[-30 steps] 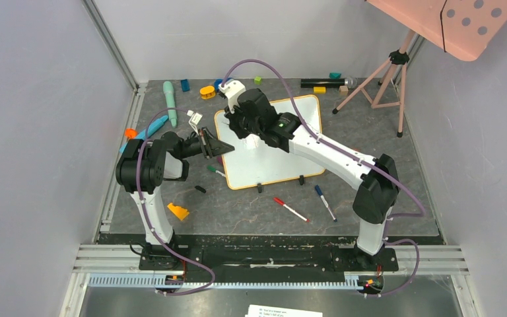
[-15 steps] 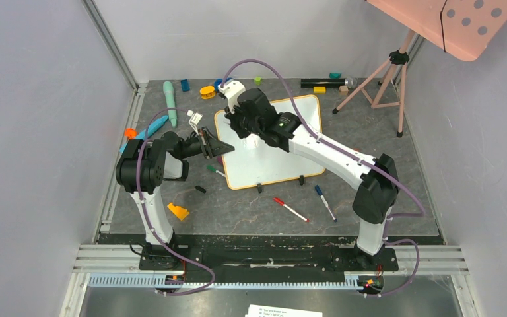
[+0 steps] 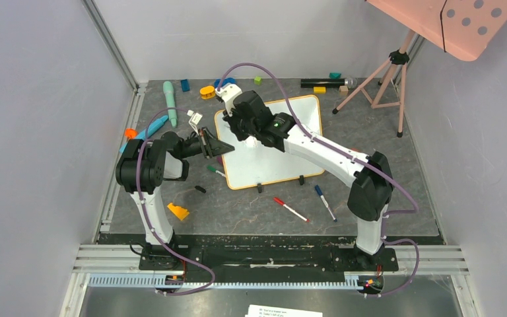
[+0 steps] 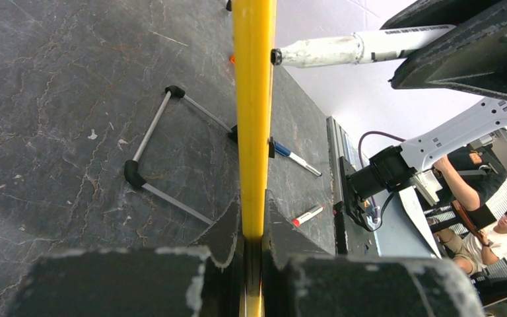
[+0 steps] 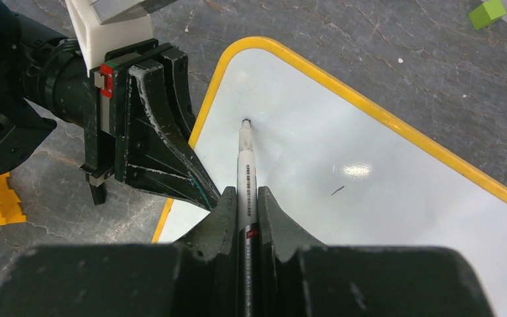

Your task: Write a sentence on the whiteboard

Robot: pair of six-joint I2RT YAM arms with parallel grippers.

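Observation:
The whiteboard [image 3: 277, 165] with its orange frame lies in the middle of the mat, propped on two black feet. My left gripper [image 3: 228, 148] is shut on its left edge, which shows as a yellow strip [image 4: 253, 119] between my jaws [image 4: 253, 211]. My right gripper [image 3: 241, 129] is shut on a white marker [image 5: 245, 165]. The marker's dark tip touches the whiteboard [image 5: 370, 132] near its far-left corner. The marker also shows in the left wrist view [image 4: 363, 47]. No lettering of the sentence shows, only one short dark stroke [image 5: 337, 190].
A red marker [image 3: 291, 209], a blue marker [image 3: 325, 202] and a green marker [image 3: 215, 170] lie near the board's front edge. An orange block [image 3: 178, 211] sits front left. Small toys line the back of the mat. A pink tripod [image 3: 383, 72] stands back right.
My right gripper has moved with the marker a little lower. The left gripper and the board have not moved.

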